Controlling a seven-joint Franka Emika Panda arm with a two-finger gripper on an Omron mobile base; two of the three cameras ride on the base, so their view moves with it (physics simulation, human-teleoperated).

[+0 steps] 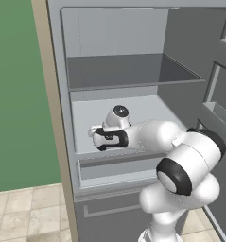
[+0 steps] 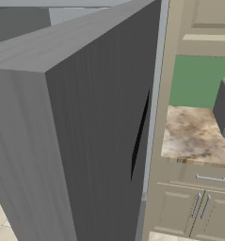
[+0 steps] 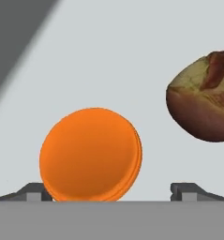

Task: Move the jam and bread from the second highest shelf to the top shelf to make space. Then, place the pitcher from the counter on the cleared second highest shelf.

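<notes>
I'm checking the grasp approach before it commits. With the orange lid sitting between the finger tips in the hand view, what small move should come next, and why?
Probably ease the gripper further down around the small orange-lidded jam jar, then close. The jaws stand open, one tip either side of the lid, not yet gripping it. The lumpy dark-brown bread loaf lies apart to one side, so a straight approach looks unobstructed above the pale whitish shelf.

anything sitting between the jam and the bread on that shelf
Nothing. In the hand view the stretch between the jam and the bread is bare pale second highest shelf.
</notes>
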